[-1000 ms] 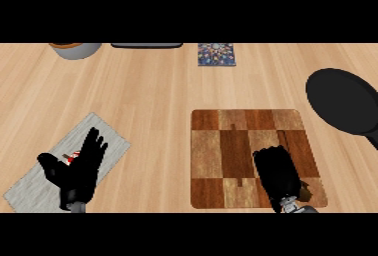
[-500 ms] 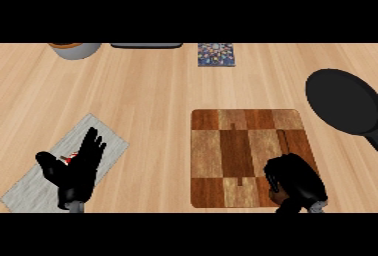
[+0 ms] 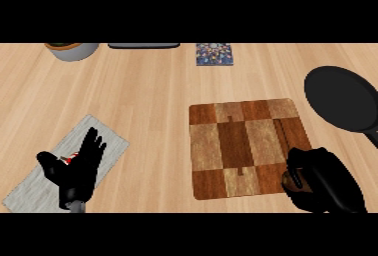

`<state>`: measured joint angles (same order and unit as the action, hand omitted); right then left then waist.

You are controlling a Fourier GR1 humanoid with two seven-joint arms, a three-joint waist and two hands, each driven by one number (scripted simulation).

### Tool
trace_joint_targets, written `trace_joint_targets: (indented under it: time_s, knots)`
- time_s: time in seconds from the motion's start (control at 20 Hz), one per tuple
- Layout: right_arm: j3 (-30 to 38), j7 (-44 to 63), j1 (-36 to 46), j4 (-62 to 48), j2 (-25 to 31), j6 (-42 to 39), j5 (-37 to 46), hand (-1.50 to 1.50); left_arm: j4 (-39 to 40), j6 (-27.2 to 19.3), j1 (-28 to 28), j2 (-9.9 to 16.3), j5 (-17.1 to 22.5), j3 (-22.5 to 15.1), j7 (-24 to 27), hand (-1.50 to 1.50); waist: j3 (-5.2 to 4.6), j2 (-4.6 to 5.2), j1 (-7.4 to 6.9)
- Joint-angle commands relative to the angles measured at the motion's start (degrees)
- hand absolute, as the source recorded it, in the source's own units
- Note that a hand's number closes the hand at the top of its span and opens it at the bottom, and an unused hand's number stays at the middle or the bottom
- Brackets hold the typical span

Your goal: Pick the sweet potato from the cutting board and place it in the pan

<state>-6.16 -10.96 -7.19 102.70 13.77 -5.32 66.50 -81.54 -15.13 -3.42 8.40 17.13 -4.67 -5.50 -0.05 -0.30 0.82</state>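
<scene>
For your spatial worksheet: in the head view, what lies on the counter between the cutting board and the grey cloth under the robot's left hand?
In the head view, the stretch between the cutting board and the grey cloth is bare wooden counter; nothing lies on it.

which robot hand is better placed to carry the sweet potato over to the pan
The right robot hand. It is curled over the sweet potato at the cutting board's lower right corner, and the pan lies just beyond on that side. The left robot hand rests open over the grey cloth, far across the counter.
</scene>
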Motion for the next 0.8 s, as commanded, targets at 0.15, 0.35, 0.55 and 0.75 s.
trace_joint_targets:
  time_s: [0.15,0.35,0.55,0.75]
  knots:
    - [10.0,3.1,-2.6,16.3,-0.8,-1.6,-10.7,1.5,0.7,0.9,0.1,0.5,0.0,0.8,-0.3,0.0,0.01,0.1,0.04]
    - [14.2,8.1,2.3,16.4,-1.5,-5.7,-14.2,1.5,-0.5,1.3,0.3,0.0,-0.6,0.9,0.1,0.0,0.03,0.26,-0.67]
    - [20.8,5.4,8.1,6.6,1.7,-5.3,-18.0,1.5,1.3,1.4,0.7,-1.8,-1.8,-0.1,0.1,0.0,0.05,0.32,-0.82]
    - [24.3,9.2,18.6,-0.4,3.5,-9.3,-23.4,1.5,-0.2,0.6,-1.0,-2.5,-2.7,-0.9,-0.1,0.0,0.04,0.35,-1.09]
